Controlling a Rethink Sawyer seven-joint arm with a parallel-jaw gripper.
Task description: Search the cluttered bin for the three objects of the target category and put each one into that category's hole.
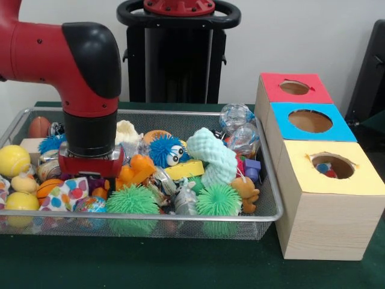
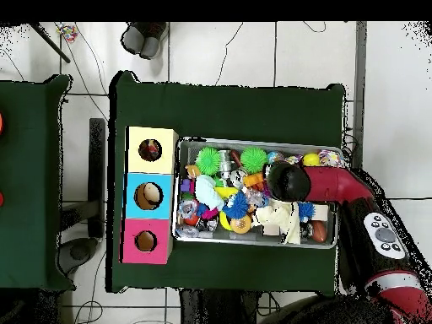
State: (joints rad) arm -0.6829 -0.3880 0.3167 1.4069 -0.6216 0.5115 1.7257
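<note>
The green tabletop [image 1: 150, 265] is lying nearest the camera, and on it the wire mesh bin [image 1: 180, 224] is sitting just beside a row of three wooden boxes. The yellow-topped box [image 1: 328, 198] is standing closest, the blue-topped box [image 1: 310, 122] behind it and the red-topped box [image 1: 293, 88] farthest back; each is showing a round hole in its top, and something small and coloured is resting inside the yellow one's hole (too small to name).

The bin is holding a crowded heap of toys. Two green spiky balls [image 1: 132, 201] are lying against its front wall, with a small brown teddy [image 1: 245, 192] to the right of them. A pale mint foam piece [image 1: 212, 158] is arching over the middle, a blue spiky ball with eyes [image 1: 166, 150] is sitting left of it, and an orange toy [image 1: 137, 170] is lying lower left of that. Two yellow balls [image 1: 13, 160] are lying at the bin's left end, and a clear crinkly ball [image 1: 236, 117] is resting at the far right corner.

The red and black arm is reaching down into the left half of the bin, and the end effector [image 1: 90, 164] is sitting low among the toys there; its tips are buried in the clutter, so I cannot tell how far apart they are or whether they have hold of anything.
</note>
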